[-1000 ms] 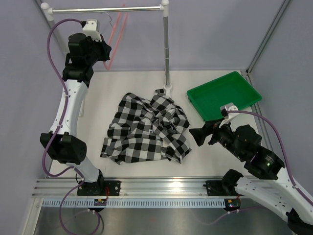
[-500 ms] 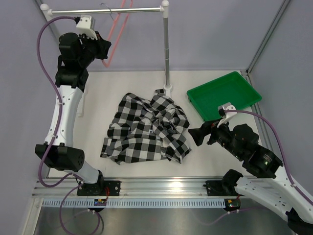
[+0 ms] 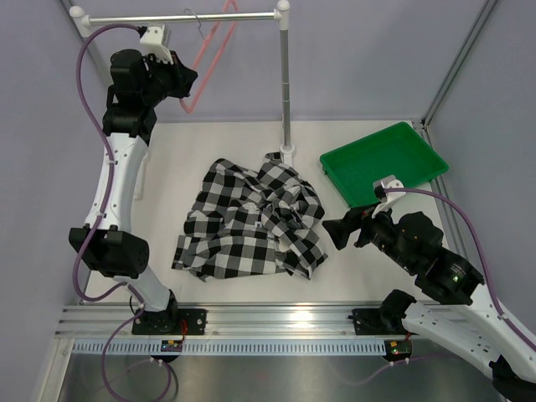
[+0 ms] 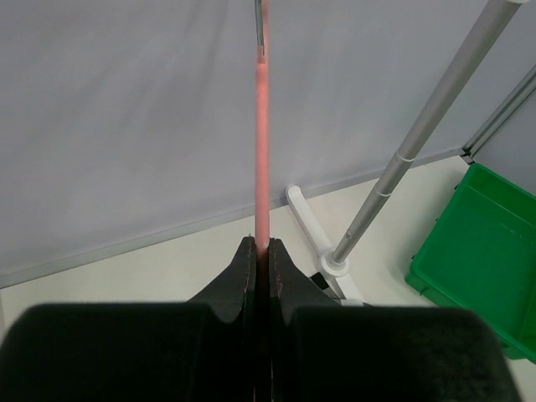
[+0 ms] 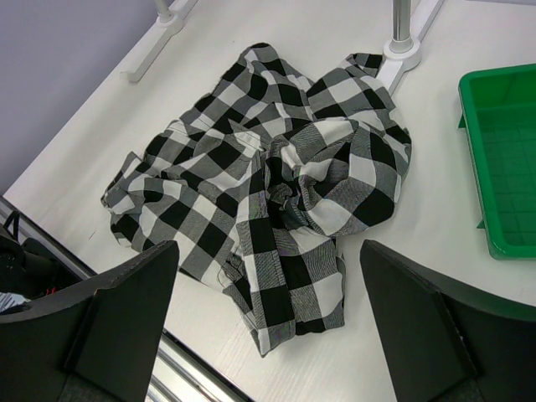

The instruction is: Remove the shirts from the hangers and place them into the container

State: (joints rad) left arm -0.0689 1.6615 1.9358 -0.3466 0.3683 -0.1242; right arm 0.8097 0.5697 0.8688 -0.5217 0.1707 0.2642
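The black-and-white checked shirt lies crumpled on the table, off the hanger. High at the back left, my left gripper is shut on the thin salmon-pink hanger. The hanger's dark hook reaches up to the silver rail; I cannot tell whether it rests on it. Just right of the shirt, my right gripper hangs wide open over bare table, holding nothing. The green container sits at the back right with nothing in it.
The rail's upright post stands on a white foot at the table's back, between shirt and container. A second white foot lies at the back left. Grey walls close the back and sides.
My left gripper has lifted the hanger, bringing its hook from below the rail up to it. The right gripper has barely moved. The shirt has not moved.
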